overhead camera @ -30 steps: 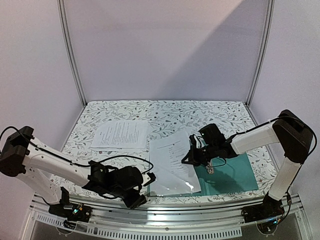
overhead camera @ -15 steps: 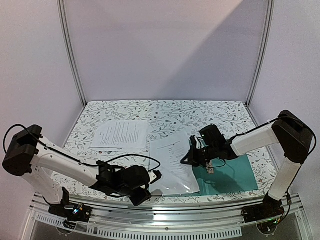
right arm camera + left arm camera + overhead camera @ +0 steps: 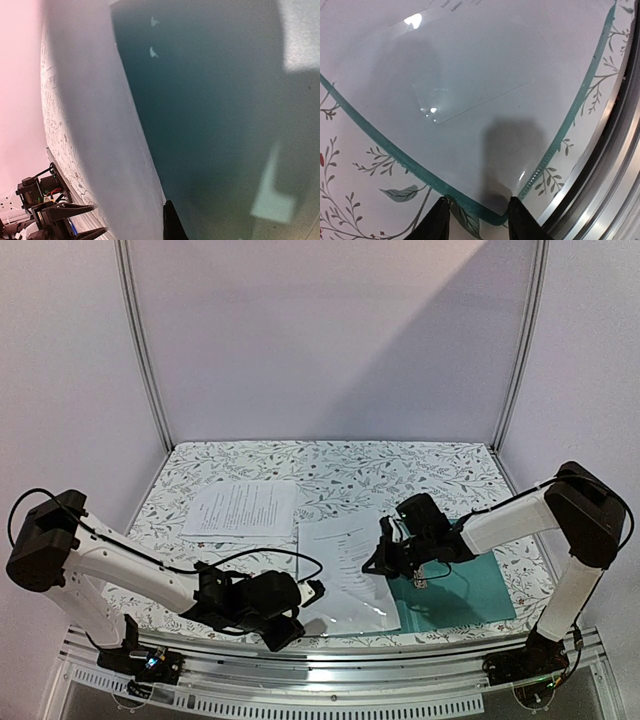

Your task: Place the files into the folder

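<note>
Folder [image 3: 470,590] lay open at front-right of worktop [image 3: 330,465], one of the files [image 3: 345,552] on its L leaf, another loose at centre-left; L tool [image 3: 480,222] stood part-open astride that leaf's front corner, not nipping it, R tool [image 3: 383,560] clenched, holding the R edge of the file on that leaf, at the spine.

Dim, soft shadows, small glare spots

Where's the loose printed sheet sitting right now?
Top view: the printed sheet lies flat on the table's far-left part, beyond the left gripper and left of the open teal folder.
</note>
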Robot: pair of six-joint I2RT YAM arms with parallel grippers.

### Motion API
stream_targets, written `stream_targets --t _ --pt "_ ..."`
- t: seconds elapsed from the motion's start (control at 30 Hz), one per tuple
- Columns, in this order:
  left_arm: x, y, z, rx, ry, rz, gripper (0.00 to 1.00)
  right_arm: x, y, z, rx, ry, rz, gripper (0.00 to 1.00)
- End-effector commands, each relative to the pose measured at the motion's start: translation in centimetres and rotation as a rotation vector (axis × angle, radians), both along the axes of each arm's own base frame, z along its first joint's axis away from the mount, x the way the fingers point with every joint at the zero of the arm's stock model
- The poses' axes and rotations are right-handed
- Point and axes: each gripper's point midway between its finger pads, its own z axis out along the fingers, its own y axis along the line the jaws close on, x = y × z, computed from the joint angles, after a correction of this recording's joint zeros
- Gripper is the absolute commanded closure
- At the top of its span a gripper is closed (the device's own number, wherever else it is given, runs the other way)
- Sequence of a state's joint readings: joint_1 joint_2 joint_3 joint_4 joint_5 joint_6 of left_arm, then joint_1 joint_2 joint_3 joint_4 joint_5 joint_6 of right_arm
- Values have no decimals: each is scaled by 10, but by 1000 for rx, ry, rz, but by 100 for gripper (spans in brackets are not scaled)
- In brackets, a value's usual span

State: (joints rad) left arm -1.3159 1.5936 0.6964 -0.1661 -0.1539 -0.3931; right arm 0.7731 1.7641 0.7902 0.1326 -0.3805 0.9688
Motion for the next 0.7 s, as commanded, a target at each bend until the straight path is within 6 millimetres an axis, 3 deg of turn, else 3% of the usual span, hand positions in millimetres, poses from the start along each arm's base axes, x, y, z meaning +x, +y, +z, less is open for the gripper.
stream_targets --t 0.0,0.67 --pt "-17 24 -28 108 59 -19 60 -4 -11 3 -44 -11 -26 100" --pt "-18 26 -31 108 67 -10 58 -11 6 -11 -43 29 49 100"
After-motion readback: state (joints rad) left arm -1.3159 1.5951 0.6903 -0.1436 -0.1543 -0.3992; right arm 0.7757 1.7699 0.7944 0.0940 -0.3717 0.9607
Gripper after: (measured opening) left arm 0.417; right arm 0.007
